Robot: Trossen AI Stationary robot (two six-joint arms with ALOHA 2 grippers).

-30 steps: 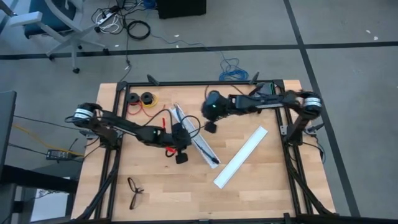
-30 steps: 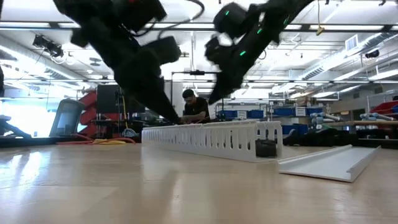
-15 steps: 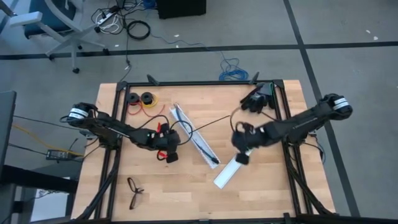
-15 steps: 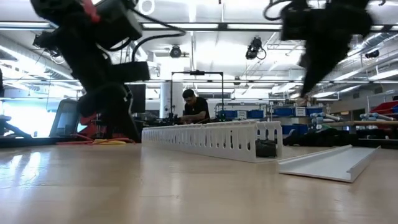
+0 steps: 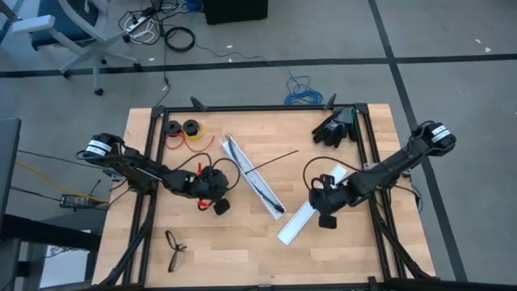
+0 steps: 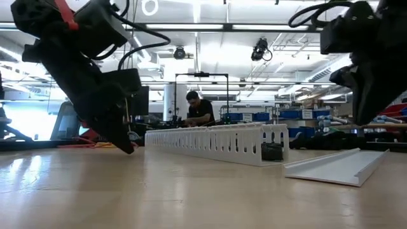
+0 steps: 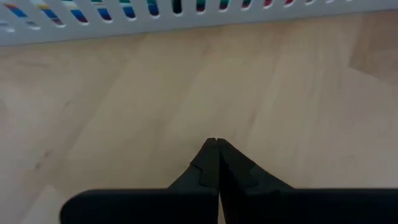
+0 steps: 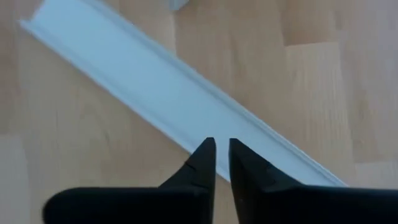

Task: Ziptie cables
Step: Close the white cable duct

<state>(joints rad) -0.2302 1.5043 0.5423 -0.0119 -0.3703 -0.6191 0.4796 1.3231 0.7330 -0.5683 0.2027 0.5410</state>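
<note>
Neither gripper holds anything — left gripper [image 5: 218, 205] jaws together, right gripper [image 5: 325, 220] jaws barely apart over the white rail [image 5: 311, 206] — and the ziptie [image 5: 271, 159] looks fastened.

no text, label or number seems readable on anything in view.

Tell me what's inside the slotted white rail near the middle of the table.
Thin wires lie along the slotted white rail, coloured through its slots in the left wrist view. A black ziptie sticks out over its edge. Deeper contents are hidden.
</note>
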